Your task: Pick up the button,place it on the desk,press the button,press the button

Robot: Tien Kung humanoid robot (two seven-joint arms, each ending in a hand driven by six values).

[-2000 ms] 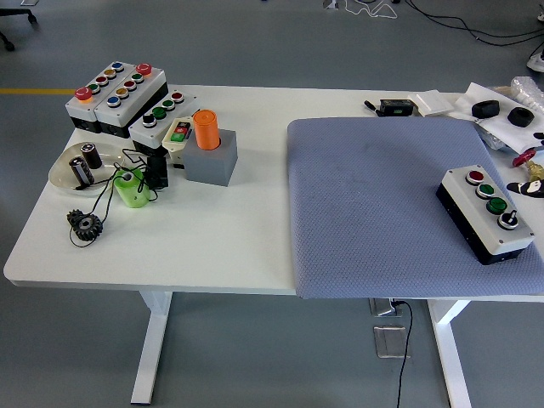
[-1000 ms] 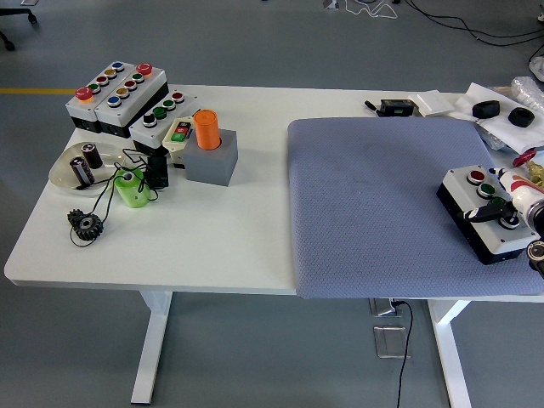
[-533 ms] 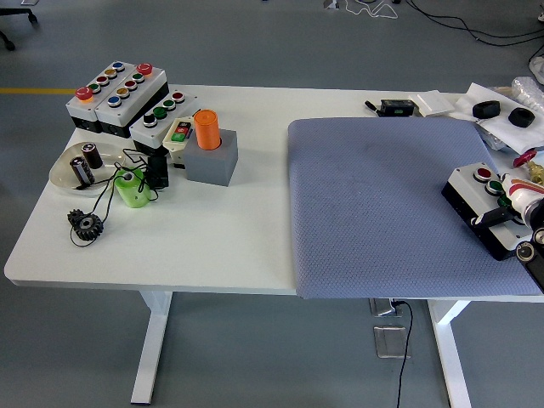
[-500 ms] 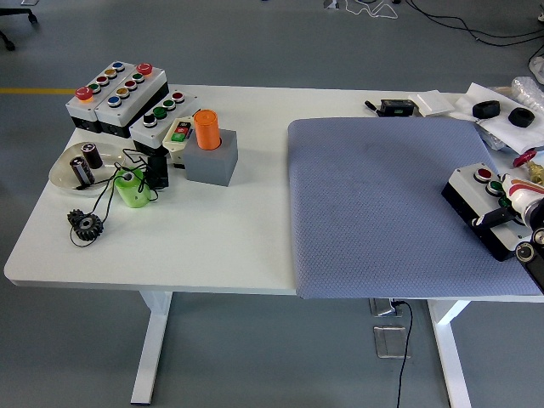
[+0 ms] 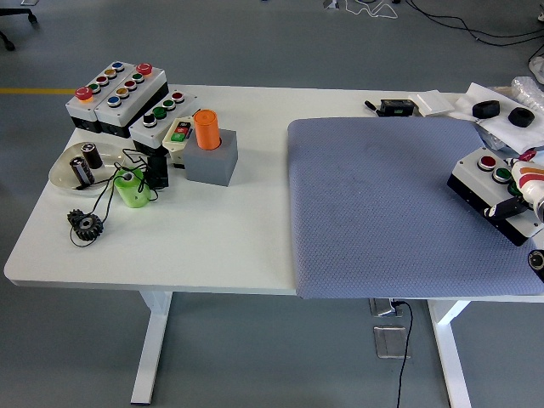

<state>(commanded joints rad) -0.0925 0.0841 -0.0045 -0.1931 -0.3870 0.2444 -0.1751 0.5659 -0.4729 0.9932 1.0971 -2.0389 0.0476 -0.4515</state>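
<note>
1. The right hand point(image 5: 529, 197) enters at the right edge of the table, and its fingers are closed around the button box point(image 5: 495, 192).
2. The button box, black with a pale top plate, carries a red and a green button that are visible; the hand covers part of the rest of its top.
3. The box sits tilted at the right edge of the grey-blue mat point(image 5: 391, 208). Whether it rests on the mat or is raised off it cannot be determined.
4. The mat covers the right half of the white table point(image 5: 229, 229).
5. The left hand does not appear in the head view.
6. At the far left corner stand three more button boxes point(image 5: 127, 100) set side by side.
7. Just right of them, an orange cylinder point(image 5: 206, 129) stands upright in a grey block point(image 5: 212, 161).
8. Near the left edge are a clear dish point(image 5: 68, 174) holding two dark cylinders, a green cylinder point(image 5: 132, 188) and a black gear point(image 5: 85, 224) on a wire.
9. Small black items and white packets point(image 5: 489, 106) lie at the far right corner.
</note>
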